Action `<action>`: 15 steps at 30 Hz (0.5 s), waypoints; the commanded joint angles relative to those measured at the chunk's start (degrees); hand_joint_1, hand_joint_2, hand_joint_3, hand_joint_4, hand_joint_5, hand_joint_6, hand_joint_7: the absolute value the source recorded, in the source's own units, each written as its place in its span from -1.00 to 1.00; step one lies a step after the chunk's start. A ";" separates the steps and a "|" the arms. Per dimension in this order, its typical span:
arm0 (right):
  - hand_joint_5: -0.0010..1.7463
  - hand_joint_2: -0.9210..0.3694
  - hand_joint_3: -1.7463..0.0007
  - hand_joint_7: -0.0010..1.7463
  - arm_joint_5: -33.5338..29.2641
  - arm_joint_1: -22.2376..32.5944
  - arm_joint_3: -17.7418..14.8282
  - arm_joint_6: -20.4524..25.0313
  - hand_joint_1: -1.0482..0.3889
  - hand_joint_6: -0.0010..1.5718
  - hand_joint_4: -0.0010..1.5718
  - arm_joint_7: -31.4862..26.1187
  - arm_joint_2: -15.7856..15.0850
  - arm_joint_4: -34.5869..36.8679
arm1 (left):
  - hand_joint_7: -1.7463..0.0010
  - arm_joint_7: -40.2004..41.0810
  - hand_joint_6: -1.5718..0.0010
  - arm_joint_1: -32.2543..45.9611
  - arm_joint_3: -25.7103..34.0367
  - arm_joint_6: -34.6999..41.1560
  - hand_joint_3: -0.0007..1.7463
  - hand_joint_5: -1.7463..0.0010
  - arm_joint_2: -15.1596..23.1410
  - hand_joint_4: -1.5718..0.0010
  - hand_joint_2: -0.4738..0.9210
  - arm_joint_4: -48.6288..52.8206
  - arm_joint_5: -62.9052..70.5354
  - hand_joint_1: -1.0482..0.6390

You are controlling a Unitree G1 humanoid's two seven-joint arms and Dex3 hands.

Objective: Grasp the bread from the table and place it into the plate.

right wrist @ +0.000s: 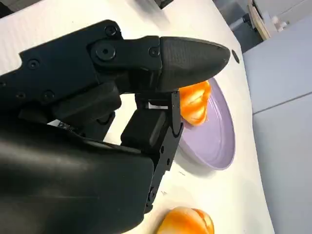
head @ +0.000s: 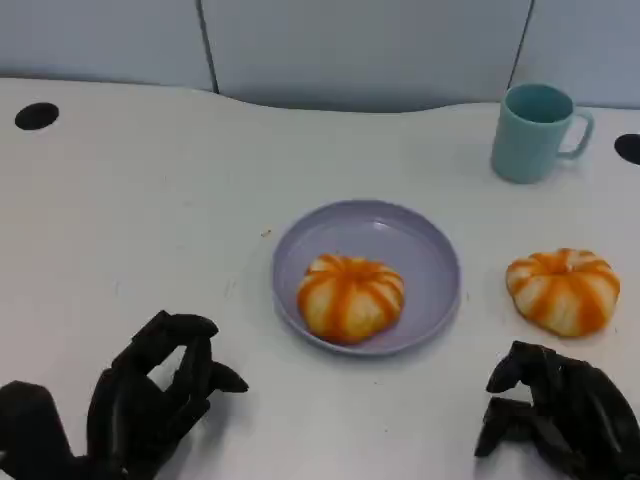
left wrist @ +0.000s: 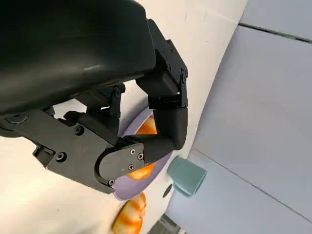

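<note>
Bread: 1 roll (head: 351,296) already in the purple plate (head: 432,243), another roll (head: 564,289) on the table (head: 150,200) right of it. Right hand (head: 560,415) near it, curled, holding nothing; left hand (head: 140,405) likewise. Next: reach, close around the loose roll. No readable writing.

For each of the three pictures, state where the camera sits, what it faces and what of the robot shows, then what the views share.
Head view: from above, looking down at the table; left robot hand and right robot hand both empty, fingers curled.
Left wrist view: behind the left robot hand, facing the plate and cup.
Right wrist view: behind the right robot hand, facing the plate.
Shared: plate holding one bread; second bread on the table.
</note>
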 commanded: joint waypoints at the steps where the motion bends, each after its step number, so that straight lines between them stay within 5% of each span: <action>1: 0.35 -1.00 0.45 0.24 -0.60 0.59 -0.56 0.17 -0.12 0.41 0.53 -0.47 -1.28 0.45 | -0.61 -0.26 0.21 -0.44 0.22 -1.04 -0.05 -0.80 0.45 0.10 0.57 0.91 0.33 -0.31; 15: 0.36 -1.00 0.44 0.24 -0.45 0.44 -0.87 0.08 -0.12 0.38 0.49 0.02 -1.67 0.63 | -0.60 -0.65 0.19 -1.73 0.88 -1.71 0.02 -0.79 0.20 0.07 0.52 0.59 -0.93 -0.30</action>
